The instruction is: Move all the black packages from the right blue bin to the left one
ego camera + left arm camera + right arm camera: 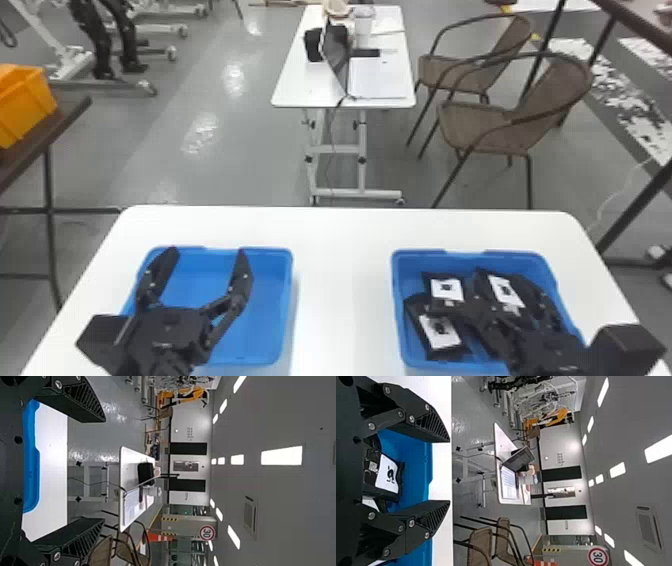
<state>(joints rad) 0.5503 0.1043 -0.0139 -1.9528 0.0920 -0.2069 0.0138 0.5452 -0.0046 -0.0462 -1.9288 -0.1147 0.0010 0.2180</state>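
Several black packages lie in the right blue bin [398, 310]. One with a white label [446, 288] is toward the back, another [440, 332] at the left front, a third [506, 290] farther right. Over these packages is my right gripper [502, 287], partly covering them. In the right wrist view its fingers stand apart, gripper [449, 471] open, with a labelled package [387, 473] farther down between them. My left gripper [207, 255] is open above the left blue bin [280, 300], whose visible floor is bare. In the left wrist view the gripper [104, 470] holds nothing.
Both bins stand on a white table [345, 280], with bare tabletop between them. Beyond it are a second white table [300, 90] with a laptop, and brown chairs [500, 122]. An orange crate [25, 102] sits on a dark table at far left.
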